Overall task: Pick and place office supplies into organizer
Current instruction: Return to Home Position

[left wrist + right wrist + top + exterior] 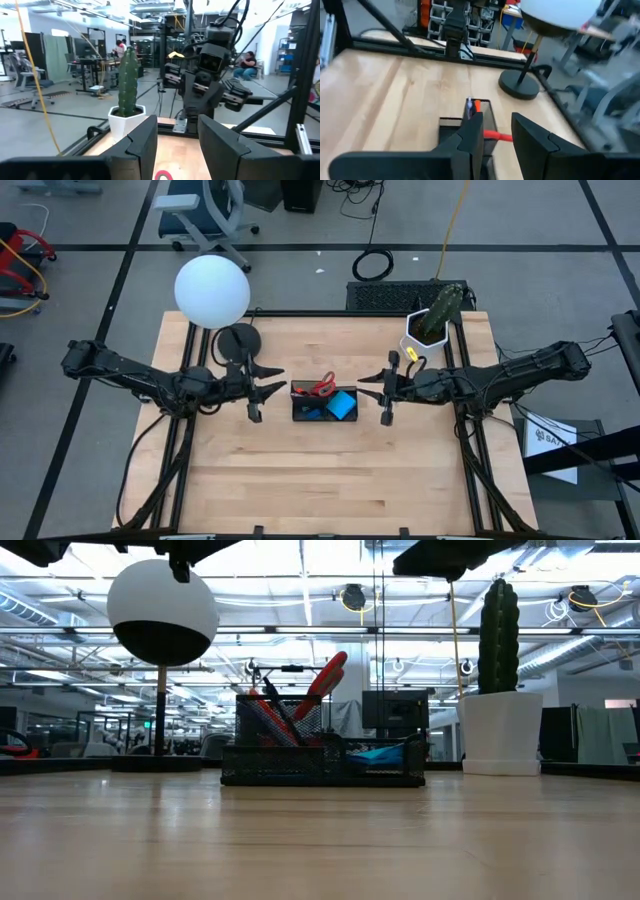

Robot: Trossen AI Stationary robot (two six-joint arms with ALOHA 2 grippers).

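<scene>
The black mesh organizer (322, 402) stands mid-table and holds the red-handled scissors (322, 387) and a blue note pad (343, 406). In the low view the organizer (322, 765) shows pens and the scissors (325, 677) standing upright in its taller section, with the blue pad (385, 753) in the lower part. My left gripper (268, 390) hovers open just left of the organizer. My right gripper (388, 388) hovers open just right of it. Both are empty, and the open fingers frame the left wrist view (177, 150) and the right wrist view (497, 142).
A white globe lamp (212, 290) on a round black base (238, 340) stands at the far left. A white potted cactus (432, 320) stands at the far right. Bare wooden tabletop (320, 480) stretches toward the near edge. A seated person (247, 65) is in the room beyond.
</scene>
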